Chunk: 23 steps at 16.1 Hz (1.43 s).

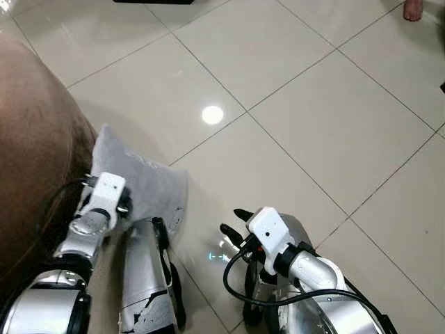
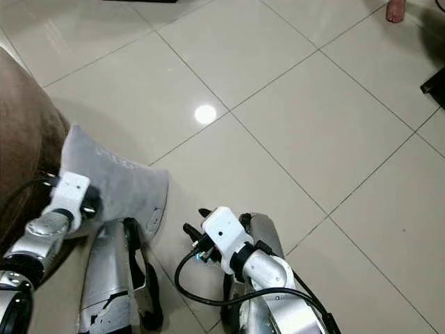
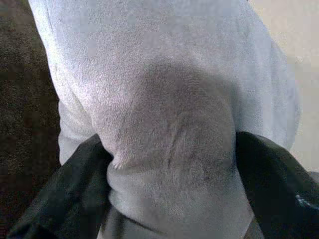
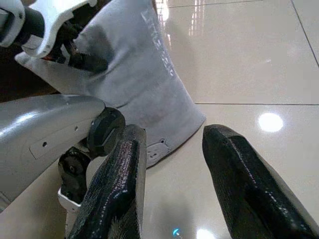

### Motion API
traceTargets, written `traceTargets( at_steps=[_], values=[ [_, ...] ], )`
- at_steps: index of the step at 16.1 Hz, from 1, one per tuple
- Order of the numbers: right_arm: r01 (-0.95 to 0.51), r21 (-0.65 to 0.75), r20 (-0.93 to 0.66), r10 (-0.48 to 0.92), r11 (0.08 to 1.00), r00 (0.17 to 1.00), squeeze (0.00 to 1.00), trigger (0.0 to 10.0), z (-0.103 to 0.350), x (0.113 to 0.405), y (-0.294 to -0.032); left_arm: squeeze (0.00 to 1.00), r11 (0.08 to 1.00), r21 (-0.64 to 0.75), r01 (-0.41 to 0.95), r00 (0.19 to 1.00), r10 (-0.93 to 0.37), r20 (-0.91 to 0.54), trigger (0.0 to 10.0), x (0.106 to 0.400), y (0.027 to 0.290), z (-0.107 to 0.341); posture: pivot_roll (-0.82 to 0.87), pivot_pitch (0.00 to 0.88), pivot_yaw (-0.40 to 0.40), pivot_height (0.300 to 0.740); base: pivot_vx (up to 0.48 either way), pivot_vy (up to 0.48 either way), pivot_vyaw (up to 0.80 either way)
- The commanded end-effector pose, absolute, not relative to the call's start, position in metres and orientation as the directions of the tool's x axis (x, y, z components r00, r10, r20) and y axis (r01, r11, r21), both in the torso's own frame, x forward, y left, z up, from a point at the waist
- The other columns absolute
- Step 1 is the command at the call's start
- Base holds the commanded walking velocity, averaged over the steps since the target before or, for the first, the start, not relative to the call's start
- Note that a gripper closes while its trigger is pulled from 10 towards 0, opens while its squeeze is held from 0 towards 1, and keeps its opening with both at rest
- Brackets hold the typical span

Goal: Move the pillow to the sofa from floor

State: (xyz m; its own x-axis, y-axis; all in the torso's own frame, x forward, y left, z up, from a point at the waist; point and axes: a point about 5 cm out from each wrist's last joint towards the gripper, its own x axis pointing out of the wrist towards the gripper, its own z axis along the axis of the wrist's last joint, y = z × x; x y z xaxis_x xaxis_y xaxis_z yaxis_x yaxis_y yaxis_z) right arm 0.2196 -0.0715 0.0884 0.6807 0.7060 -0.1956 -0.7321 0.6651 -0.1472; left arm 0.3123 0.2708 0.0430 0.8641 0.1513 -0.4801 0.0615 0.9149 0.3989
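1. The left pincer (image 3: 169, 164) is closed on the grey pillow (image 1: 142, 177), its two black fingers (image 3: 65, 194) squeezing a thick part of the soft pillow between them. The pillow stands on edge beside the brown sofa (image 1: 35, 160), its far corner leaning on the sofa's side and its lower corner down by the robot's left leg (image 1: 146, 278), at or near the tiled floor (image 1: 292, 90); whether it is touching the tiles cannot be told.

2. The hold is on the padded body of the pillow, not on a mere fold of fabric. The likely risk is that the plush pillow slides out of the fingers as its weight comes onto them during the lift, dropping it back beside the sofa.

3. A second risk is that the pillow is pushed against the sofa's curved side instead of being carried over it, so that it folds or is levered out of the grip.

4. The right pincer (image 4: 169, 184) hangs empty on the far side of the pillow from the sofa, fingers spread apart above the floor, and gives no support.

5. The robot's left leg stands just beside the pillow's lower corner and could snag it as it rises.

6. A person's foot (image 1: 413, 10) rests on the floor well apart from the sofa, clear of the work.
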Motion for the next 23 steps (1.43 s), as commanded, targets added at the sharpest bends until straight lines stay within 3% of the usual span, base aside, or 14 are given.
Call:
traceTargets(
  at_steps=[1,17,20,23],
  values=[
    [-0.76,-0.121,-0.221,0.729,0.639,0.648,0.0,10.0,0.085,0.212,-0.071,0.0,0.92,0.379,0.098,0.832,0.134,-0.539,0.0,0.303,0.269,0.03,0.04,0.384,-0.039,0.532,0.0,0.0,0.0],
    [-0.744,-0.144,-0.223,0.711,0.652,0.667,0.0,10.0,0.083,0.22,-0.079,0.0,0.94,0.317,0.122,0.86,0.06,-0.507,0.0,0.318,0.248,0.038,0.02,0.309,-0.013,0.532,0.0,0.0,0.0],
    [-0.714,-0.152,-0.215,0.682,0.684,0.699,0.0,10.0,0.084,0.224,-0.084,0.0,0.958,0.241,0.155,0.88,-0.023,-0.474,0.0,0.324,0.235,0.043,0.0,0.264,0.006,0.532,0.0,0.0,0.0],
    [-0.645,-0.12,-0.2,0.618,0.754,0.76,0.0,10.0,0.085,0.218,-0.1,0.0,0.961,0.084,0.264,0.89,-0.209,-0.406,0.0,0.323,0.203,0.042,-0.01,0.194,0.006,0.532,0.0,0.0,0.0]
  ],
)
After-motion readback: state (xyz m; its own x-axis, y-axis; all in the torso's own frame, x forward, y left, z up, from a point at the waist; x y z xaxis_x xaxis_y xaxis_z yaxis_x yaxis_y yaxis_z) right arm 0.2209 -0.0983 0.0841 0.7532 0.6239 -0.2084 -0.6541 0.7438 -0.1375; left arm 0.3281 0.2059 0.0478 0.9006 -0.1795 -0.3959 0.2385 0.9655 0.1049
